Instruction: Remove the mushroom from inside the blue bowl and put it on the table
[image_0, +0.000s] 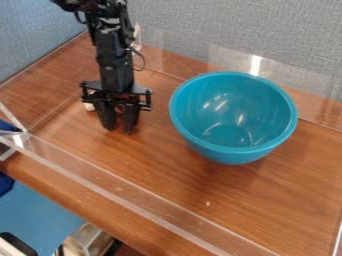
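Observation:
The blue bowl (233, 116) stands right of centre on the table (160, 170), and its inside shows only glossy teal and glare. My gripper (120, 122) points straight down to the left of the bowl, with its fingertips at the tabletop. The two dark fingers (107, 117) stand apart, so it is open. I cannot make out the mushroom: the fingers and their shadow hide whatever lies between them.
Low clear acrylic walls (134, 205) edge the table along the front, left and back. A blue-grey wall rises behind. The bowl sits about a hand's width to the right of the gripper.

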